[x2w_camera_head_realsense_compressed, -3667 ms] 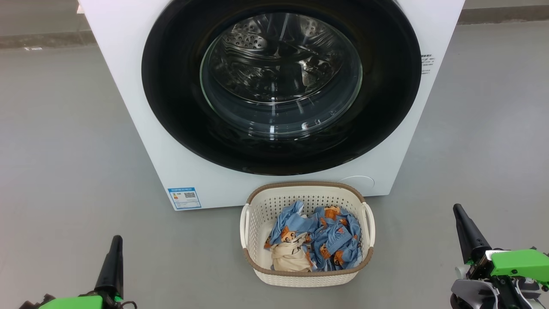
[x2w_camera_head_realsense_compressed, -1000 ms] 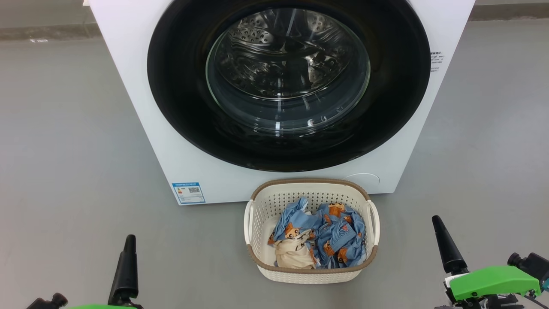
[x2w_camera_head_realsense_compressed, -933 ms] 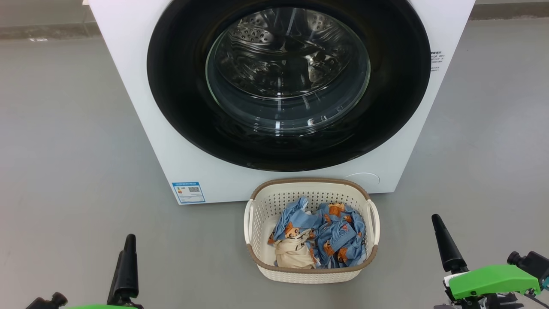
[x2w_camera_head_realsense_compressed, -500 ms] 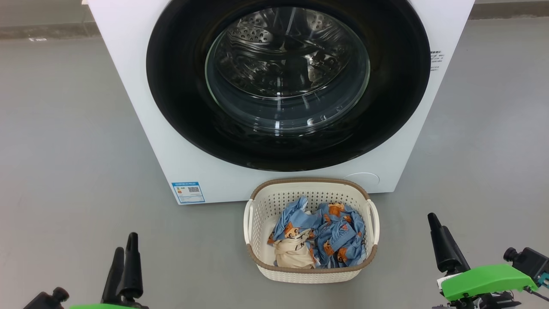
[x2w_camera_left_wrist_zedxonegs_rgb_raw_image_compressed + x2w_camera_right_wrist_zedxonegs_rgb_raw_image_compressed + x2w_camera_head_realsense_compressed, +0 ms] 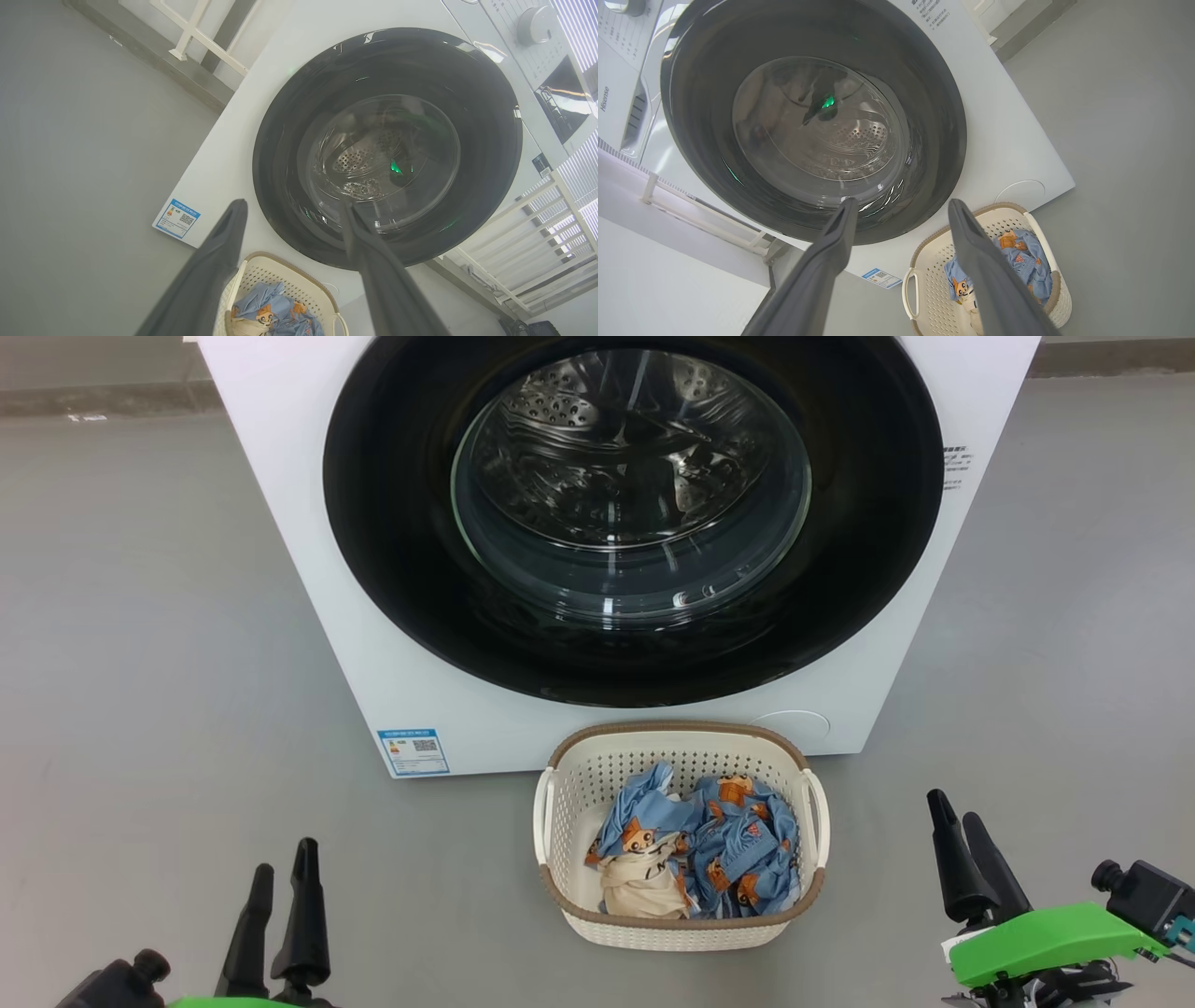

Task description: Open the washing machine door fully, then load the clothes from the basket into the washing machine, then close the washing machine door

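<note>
The white washing machine [image 5: 299, 532] stands ahead with its round black door [image 5: 392, 523] flush against the front, glass bowl at the centre. On the floor in front sits the cream basket [image 5: 680, 933] holding the clothes [image 5: 738, 840], blue bear-print fabric and a beige piece. My left gripper [image 5: 284, 863] hovers open at the lower left, far from both. My right gripper [image 5: 957, 810] is open at the lower right, right of the basket. The wrist views show the door [image 5: 280, 154] [image 5: 938, 116], the basket [image 5: 261, 266] [image 5: 924, 289] and each gripper [image 5: 292, 207] [image 5: 901, 205] with empty spread fingers.
Grey floor [image 5: 140, 663] spreads out on both sides of the machine. A blue label [image 5: 414, 751] marks its lower left front corner. White rails [image 5: 528, 233] stand beside the machine, and a control dial [image 5: 532, 23] sits on its top panel.
Both grippers have turned about their wrists, so two fingers of each now show instead of one. The right gripper has stayed at about the same height. The head camera shifted a little; door, basket and clothes stay put.
</note>
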`<state>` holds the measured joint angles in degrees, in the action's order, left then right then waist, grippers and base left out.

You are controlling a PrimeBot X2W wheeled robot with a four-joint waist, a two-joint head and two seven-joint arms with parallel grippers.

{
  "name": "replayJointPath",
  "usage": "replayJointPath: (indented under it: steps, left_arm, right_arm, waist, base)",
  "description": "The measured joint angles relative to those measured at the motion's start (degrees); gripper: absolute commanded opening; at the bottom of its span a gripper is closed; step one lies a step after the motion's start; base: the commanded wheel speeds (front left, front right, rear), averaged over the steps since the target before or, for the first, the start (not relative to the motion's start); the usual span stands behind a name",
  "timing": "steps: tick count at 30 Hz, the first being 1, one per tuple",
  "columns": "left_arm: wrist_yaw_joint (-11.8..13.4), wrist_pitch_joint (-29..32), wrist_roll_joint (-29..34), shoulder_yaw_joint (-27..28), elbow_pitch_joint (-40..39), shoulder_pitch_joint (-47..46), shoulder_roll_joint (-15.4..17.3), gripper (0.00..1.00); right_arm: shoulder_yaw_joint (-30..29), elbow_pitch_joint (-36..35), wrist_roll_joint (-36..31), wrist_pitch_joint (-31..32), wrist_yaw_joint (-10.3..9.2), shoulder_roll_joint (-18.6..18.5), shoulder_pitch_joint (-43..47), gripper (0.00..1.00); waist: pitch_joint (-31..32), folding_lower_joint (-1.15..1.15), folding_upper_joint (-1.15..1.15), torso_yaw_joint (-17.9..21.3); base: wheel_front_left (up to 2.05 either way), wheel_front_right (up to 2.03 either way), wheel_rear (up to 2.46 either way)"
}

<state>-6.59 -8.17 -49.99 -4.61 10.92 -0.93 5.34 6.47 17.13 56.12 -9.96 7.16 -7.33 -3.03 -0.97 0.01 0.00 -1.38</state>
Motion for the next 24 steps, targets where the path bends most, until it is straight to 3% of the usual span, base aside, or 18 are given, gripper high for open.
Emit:
replayJointPath:
  steps: [24]
  left_arm:
    - [-0.4, -3.0, 15.0, -1.0, 0.0, 0.0, 0.9, 1.0]
  right_arm:
    - [0.0, -0.2, -14.9, -2.1, 0.0, 0.1, 0.0, 1.0]
  waist:
    - [0.9, 0.0, 0.0, -0.4]
  base:
    - [0.0, 0.0, 0.0]
